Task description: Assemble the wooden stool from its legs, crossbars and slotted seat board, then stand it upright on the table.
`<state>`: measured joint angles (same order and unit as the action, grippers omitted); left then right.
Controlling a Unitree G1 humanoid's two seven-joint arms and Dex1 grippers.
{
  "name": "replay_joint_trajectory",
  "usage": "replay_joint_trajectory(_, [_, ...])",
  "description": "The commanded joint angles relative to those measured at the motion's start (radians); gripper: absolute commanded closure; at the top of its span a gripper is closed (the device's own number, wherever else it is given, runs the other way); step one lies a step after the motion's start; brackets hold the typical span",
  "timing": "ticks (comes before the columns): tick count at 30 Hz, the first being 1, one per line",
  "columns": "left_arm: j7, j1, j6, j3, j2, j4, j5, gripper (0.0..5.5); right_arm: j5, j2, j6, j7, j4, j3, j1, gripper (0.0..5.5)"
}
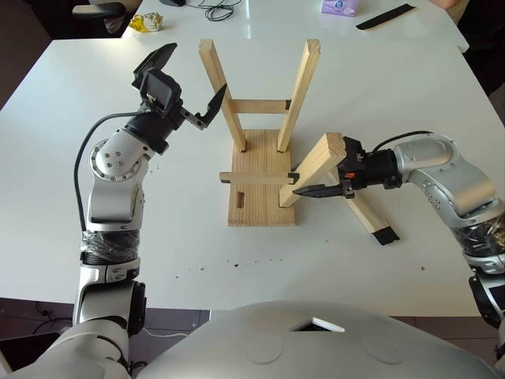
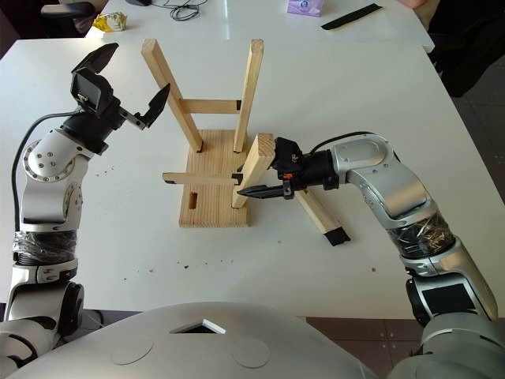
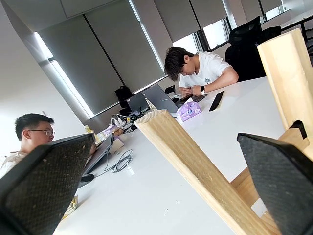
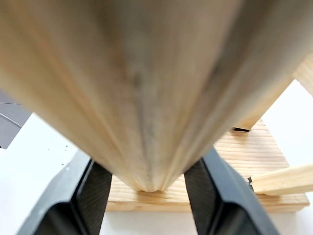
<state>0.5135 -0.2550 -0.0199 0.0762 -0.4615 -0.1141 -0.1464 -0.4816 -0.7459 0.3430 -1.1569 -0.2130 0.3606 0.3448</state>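
Presently on the surface: a white table (image 1: 379,103) is carrying every stool part; dark specks (image 1: 237,263) are lying on its near side.
Far edge of table: a yellow packet (image 1: 146,22), a looped cable (image 1: 217,9), a purple box (image 1: 339,7) and a black strip (image 1: 384,16) are lying in that order, well apart from the stool.
Room: in the left wrist view, grey blinds (image 3: 98,54) are covering the windows, a laptop (image 3: 159,98) is sitting on the table's far part, and an office chair (image 3: 249,39) is standing beyond it.
Left gripper (image 1: 196,71): it is hanging above the table with its fingers spread wide, gripping nothing, just beside the top of the left upright leg.
Left upright leg (image 1: 222,95): it is standing in the seat board, leaning slightly outward.
Upper crossbar (image 1: 259,106): it is bridging the two upright legs.
Seat board (image 1: 260,209): it is lying flat at the table's centre, one open slot showing near its left edge.
Lower crossbar (image 1: 256,178): it is crossing over the board, its right end meeting the held leg.
Right upright leg (image 1: 298,95): it is standing in the board, tilted slightly.
Held leg (image 1: 319,162): it is tilting, its lower end sitting at the board's right edge.
Right gripper (image 1: 309,183): its fingers are clamping the held leg from both sides.
Loose leg (image 1: 369,217): it is lying on the table under the right arm, its black-capped end pointing toward the near edge.
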Motion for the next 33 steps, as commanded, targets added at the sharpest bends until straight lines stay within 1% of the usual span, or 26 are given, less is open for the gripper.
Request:
replay_joint_trajectory(1, [0.001, -0.007, 0.007, -0.002, 0.000, 0.002, 0.000, 0.10, 0.137, -0.047, 0.074, -0.018, 0.049, 0.161, -0.163, 3.46])
replay_joint_trajectory(8, [-0.003, -0.007, 0.004, -0.004, 0.004, 0.004, 0.003, 0.10, 0.054, -0.031, 0.168, -0.041, 0.124, 0.113, -0.079, 3.46])
replay_joint_trajectory(12, [-0.012, 0.003, 0.005, 0.004, 0.004, -0.008, 0.004, 0.10, -0.007, -0.108, 0.213, -0.078, 0.083, 0.078, -0.129, 3.46])
replay_joint_trajectory(17, [-0.026, 0.014, 0.001, 0.017, 0.004, -0.015, 0.004, 0.10, -0.086, -0.253, 0.233, -0.077, -0.055, 0.015, -0.299, 3.46])
replay_joint_trajectory(21, [-0.041, 0.024, 0.005, 0.030, 0.004, -0.033, 0.007, 0.10, -0.103, -0.291, 0.214, -0.061, -0.089, -0.002, -0.369, 3.46])
replay_joint_trajectory(24, [-0.043, 0.014, 0.002, 0.031, 0.003, -0.025, 0.009, 0.10, -0.104, -0.261, 0.215, -0.021, -0.087, -0.006, -0.367, 3.46])
replay_joint_trajectory(28, [-0.040, 0.004, -0.001, 0.025, 0.006, -0.019, 0.010, 0.10, -0.052, -0.150, 0.200, 0.105, -0.024, 0.006, -0.318, 3.46])
replay_joint_trajectory(29, [-0.040, 0.005, -0.001, 0.025, 0.007, -0.019, 0.009, 0.10, -0.024, -0.120, 0.190, 0.137, 0.004, 0.021, -0.306, 3.08])
replay_joint_trajectory(31, [-0.039, 0.000, -0.004, 0.021, 0.007, -0.013, 0.007, 0.10, 0.013, -0.084, 0.181, 0.178, 0.033, 0.042, -0.304, 2.72])
replay_joint_trajectory(33, [-0.036, -0.005, -0.006, 0.019, 0.005, -0.004, 0.005, 0.10, 0.045, -0.062, 0.186, 0.207, 0.037, 0.037, -0.319, 2.47])
